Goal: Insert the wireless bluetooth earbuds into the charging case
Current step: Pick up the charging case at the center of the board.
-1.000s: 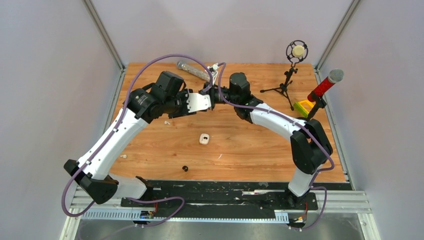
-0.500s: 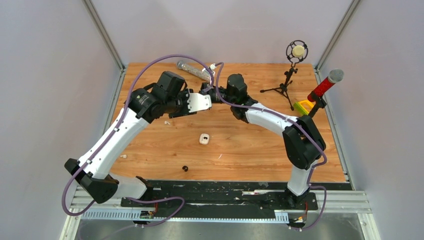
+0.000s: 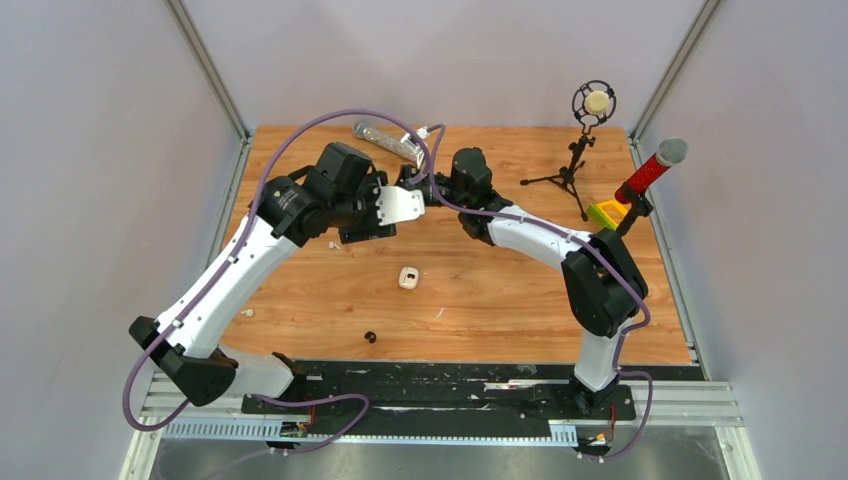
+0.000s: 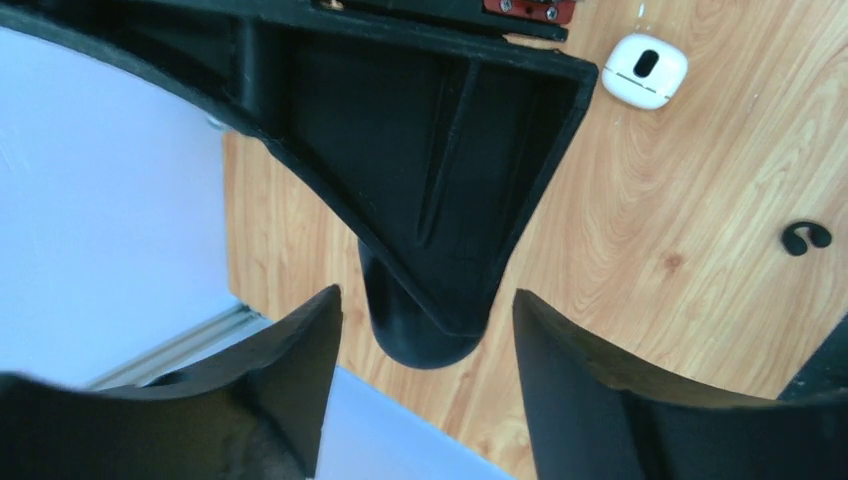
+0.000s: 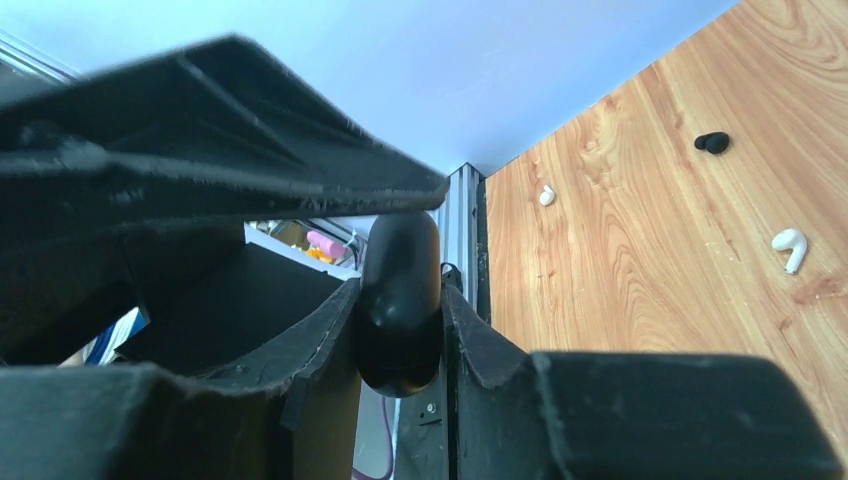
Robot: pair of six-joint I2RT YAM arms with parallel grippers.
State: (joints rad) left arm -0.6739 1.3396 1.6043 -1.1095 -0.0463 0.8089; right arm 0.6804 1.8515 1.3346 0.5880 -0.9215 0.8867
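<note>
The white charging case [image 3: 407,277] [image 4: 647,70] lies on the wooden table with a dark oval on its top. The black earbud [image 3: 370,337] [image 4: 805,237] [image 5: 712,142] lies nearer the front edge. The whitish earbud [image 5: 790,248] lies on the bare wood. Both grippers meet in the air at the back of the table. My right gripper [image 3: 412,183] [image 5: 400,300] is shut on a glossy black rounded object [image 5: 398,300] [image 4: 420,340]. My left gripper [image 3: 402,203] [image 4: 428,292] is open, its fingers on either side of that object without touching it.
A clear tube [image 3: 385,140] lies at the back edge. A small tripod microphone [image 3: 590,105], a red microphone [image 3: 650,170] and a yellow-green block [image 3: 605,213] stand at the right. A white fleck [image 3: 245,313] [image 5: 546,195] lies near the left rail.
The right arm shifted slightly left towards the left gripper, and its jaws narrowed onto the black rounded object. The left arm barely moved. The case and earbuds stayed put.
</note>
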